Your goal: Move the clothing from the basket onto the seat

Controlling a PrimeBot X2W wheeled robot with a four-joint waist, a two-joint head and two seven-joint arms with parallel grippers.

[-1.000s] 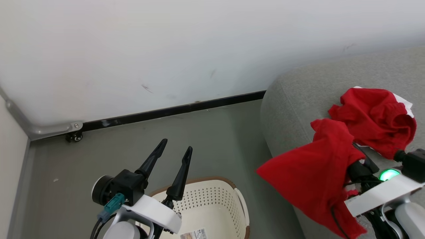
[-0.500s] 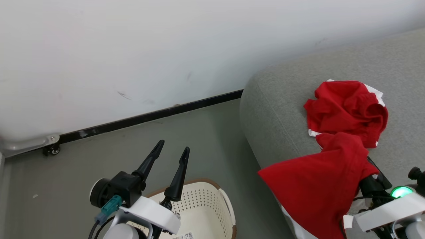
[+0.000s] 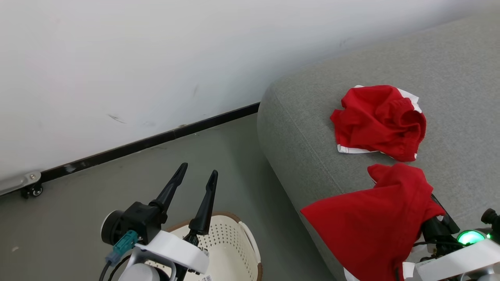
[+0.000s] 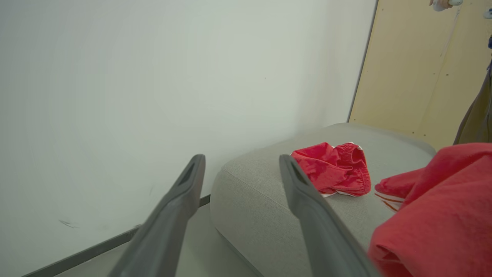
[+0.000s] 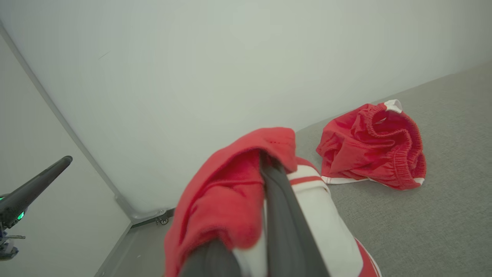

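Lower right: the right gripper [image 5: 269,173], fingers clamped on a red garment [image 3: 371,226] overhanging the edge of the seat [image 3: 304,128] (a second garment [image 3: 379,121] lies crumpled on it), could drop it to the floor [image 3: 117,195] if released here; the left gripper [image 3: 198,169], fingers apart, hangs above the basket [image 3: 230,242].

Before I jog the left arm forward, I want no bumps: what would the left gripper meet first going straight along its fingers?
Probably the white wall: the open left gripper aims just above the rounded corner of the seat. Depth is unclear, so it might brush that corner first.
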